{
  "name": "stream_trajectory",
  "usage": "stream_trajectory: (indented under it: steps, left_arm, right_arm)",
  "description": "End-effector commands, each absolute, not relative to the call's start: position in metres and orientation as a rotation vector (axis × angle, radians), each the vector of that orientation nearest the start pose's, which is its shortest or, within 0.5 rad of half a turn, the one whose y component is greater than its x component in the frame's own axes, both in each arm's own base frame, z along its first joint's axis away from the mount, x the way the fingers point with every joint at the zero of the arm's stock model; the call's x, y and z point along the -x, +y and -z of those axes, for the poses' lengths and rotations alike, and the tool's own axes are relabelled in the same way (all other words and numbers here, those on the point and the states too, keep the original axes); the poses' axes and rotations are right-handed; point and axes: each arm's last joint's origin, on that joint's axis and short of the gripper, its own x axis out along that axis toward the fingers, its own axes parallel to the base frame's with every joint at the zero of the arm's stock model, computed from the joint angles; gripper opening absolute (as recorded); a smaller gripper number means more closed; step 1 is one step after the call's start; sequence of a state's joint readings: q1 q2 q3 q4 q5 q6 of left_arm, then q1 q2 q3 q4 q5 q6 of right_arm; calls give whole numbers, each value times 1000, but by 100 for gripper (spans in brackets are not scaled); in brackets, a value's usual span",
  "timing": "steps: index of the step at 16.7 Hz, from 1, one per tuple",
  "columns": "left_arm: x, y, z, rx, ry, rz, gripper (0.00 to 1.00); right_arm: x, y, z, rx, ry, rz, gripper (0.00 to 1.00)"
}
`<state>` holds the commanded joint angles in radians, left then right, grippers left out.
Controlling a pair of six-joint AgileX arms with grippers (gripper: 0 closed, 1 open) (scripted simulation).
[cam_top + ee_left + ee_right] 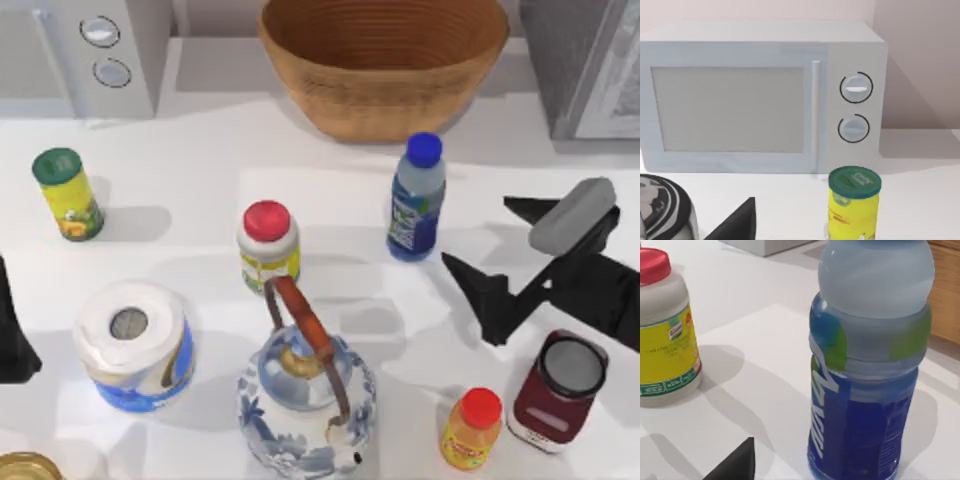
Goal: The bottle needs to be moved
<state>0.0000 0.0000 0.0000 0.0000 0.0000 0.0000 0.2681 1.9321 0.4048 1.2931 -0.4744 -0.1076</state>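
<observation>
Right gripper, fingers seemingly spread wide, is hovering just right of the upright tall clear-blue plastic bottle, nearer than the parked left arm.

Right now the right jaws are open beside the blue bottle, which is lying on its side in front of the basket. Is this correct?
Not quite. The bottle is standing upright with its cap on top, not lying down; the top view and the right wrist view both show it. The rest holds: the right gripper is open beside it, and the basket is behind it.
</observation>
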Motion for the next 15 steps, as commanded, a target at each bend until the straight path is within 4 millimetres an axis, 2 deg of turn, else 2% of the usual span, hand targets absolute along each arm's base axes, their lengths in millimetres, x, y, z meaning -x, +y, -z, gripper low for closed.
stream_trajectory:
  steps: [5,7,10,15]
  left_arm:
    - [-106,-1,-160,0,0,0,100]
    - [-106,-1,-160,0,0,0,100]
    - [-106,-1,-160,0,0,0,100]
    - [-106,-1,-160,0,0,0,100]
  right_arm:
    - [-267,88,-81,90,203,-764,100]
    - [-275,92,-82,90,196,-767,100]
    - [-294,106,-80,90,195,-769,100]
    - [-326,140,-68,91,200,-771,100]
